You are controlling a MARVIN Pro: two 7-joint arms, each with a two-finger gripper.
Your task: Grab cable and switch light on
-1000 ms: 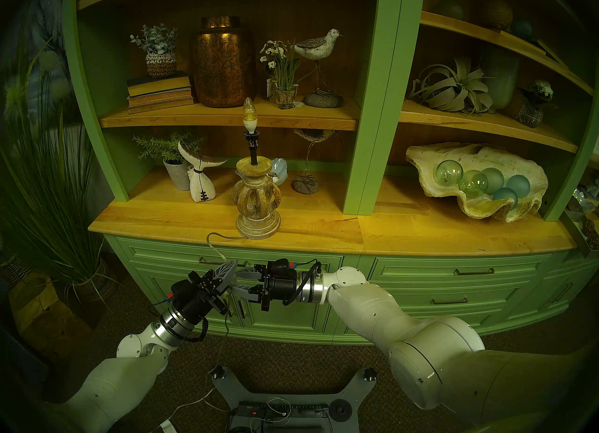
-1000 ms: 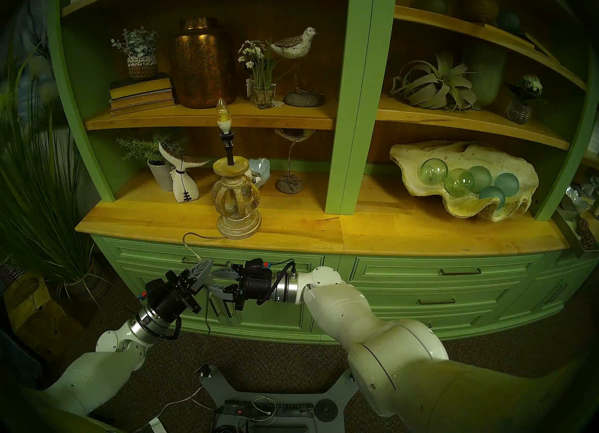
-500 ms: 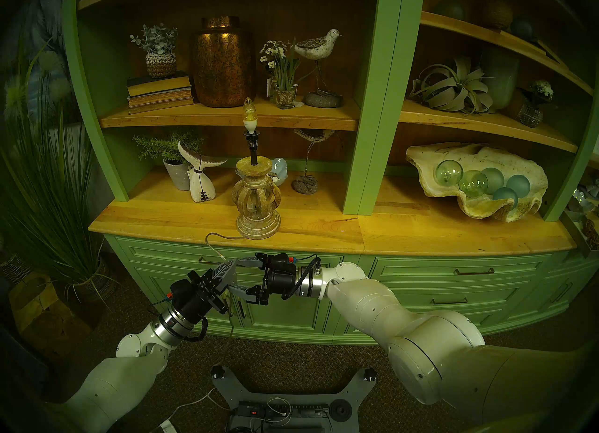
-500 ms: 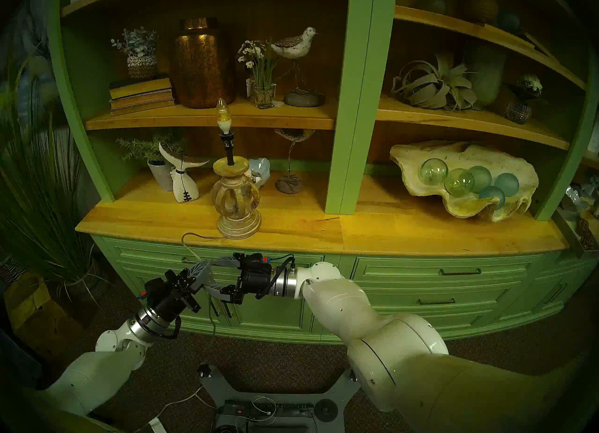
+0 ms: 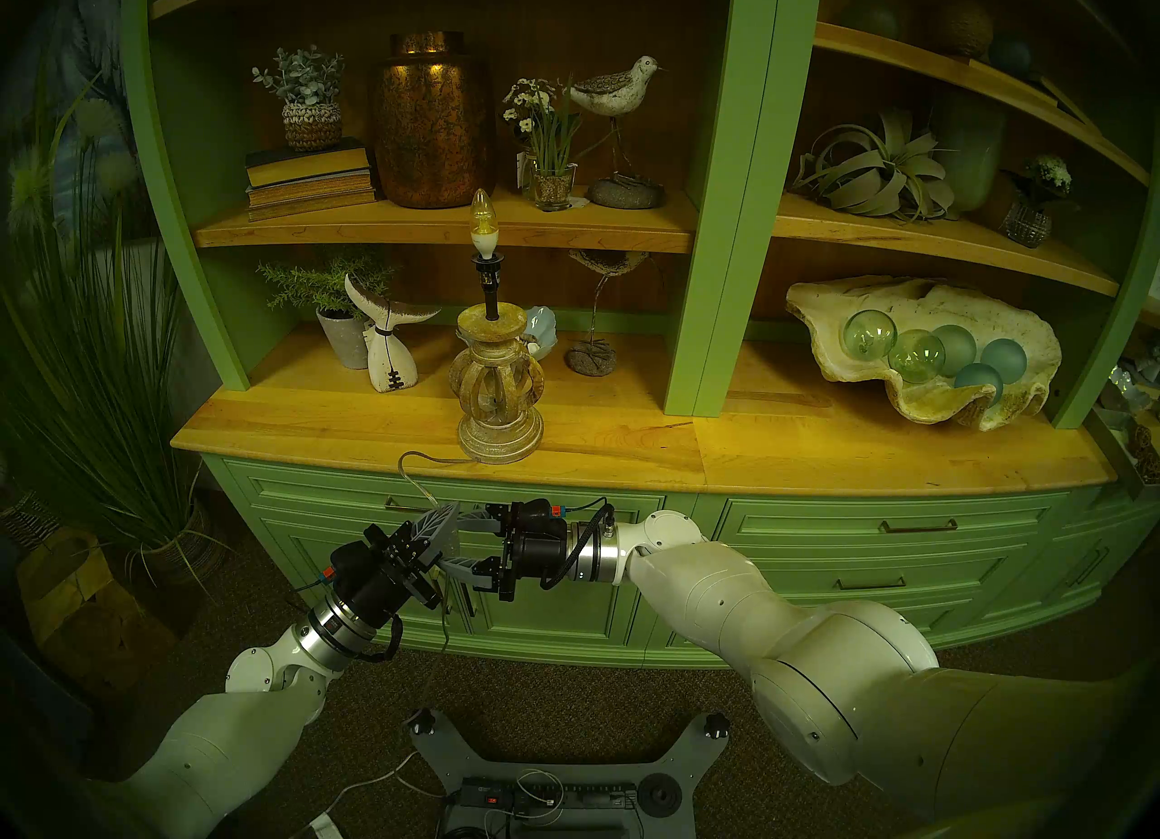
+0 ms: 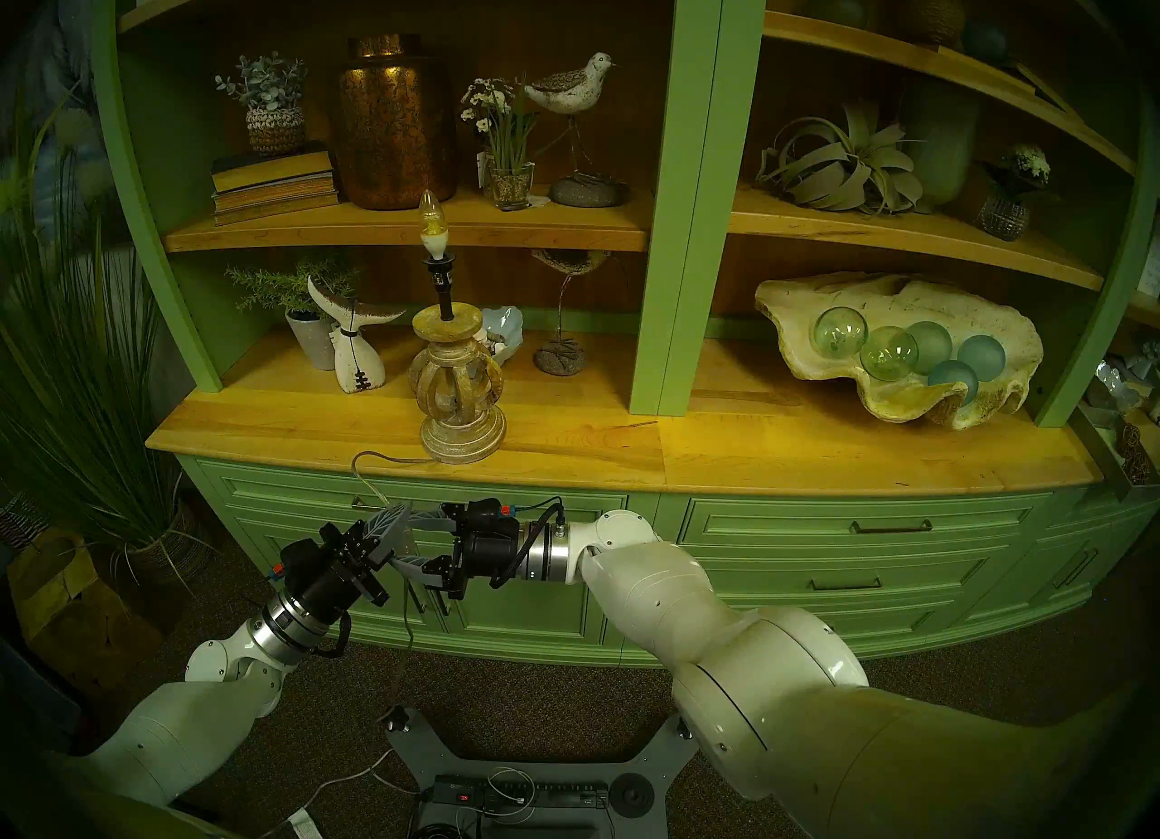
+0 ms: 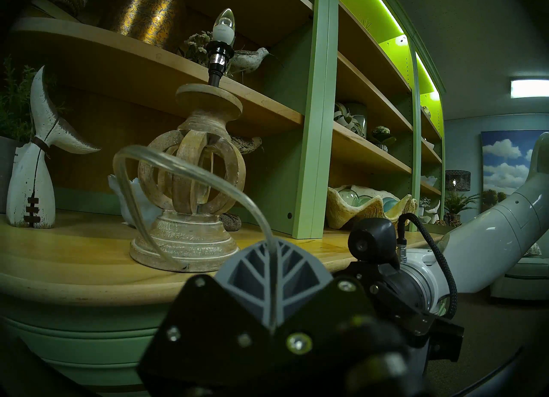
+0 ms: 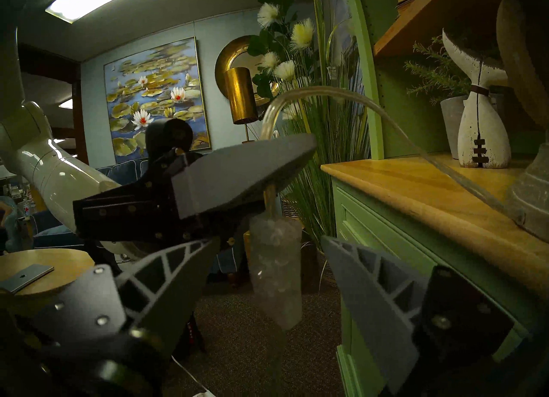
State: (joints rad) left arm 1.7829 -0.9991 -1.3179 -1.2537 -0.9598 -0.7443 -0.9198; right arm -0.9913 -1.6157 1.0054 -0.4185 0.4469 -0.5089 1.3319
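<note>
The light (image 5: 499, 379), a carved beige lamp with an unlit candle bulb (image 5: 481, 222), stands on the wooden counter (image 5: 628, 448). Its clear cable (image 5: 414, 473) loops off the counter edge down to my left gripper (image 5: 442, 520), which is shut on it. In the left wrist view the cable (image 7: 190, 167) runs between the closed fingertips of the left gripper (image 7: 271, 243). The inline switch (image 8: 274, 268) hangs just below that grip. My right gripper (image 8: 269, 247) is open, with one finger on each side of the switch and not touching it. From the head, the right gripper (image 5: 453, 539) meets the left one tip to tip.
A whale-tail figure (image 5: 383, 341) and a potted plant (image 5: 339, 316) stand left of the lamp. Tall grass in a basket (image 5: 94, 348) fills the left side. Green drawers (image 5: 565, 568) lie behind the grippers. A black power strip (image 5: 546, 797) and a white wire (image 5: 370, 781) lie on the floor.
My right gripper has spread its fingers wider and shifted slightly left toward the left gripper. The left arm and the cable have stayed put.
</note>
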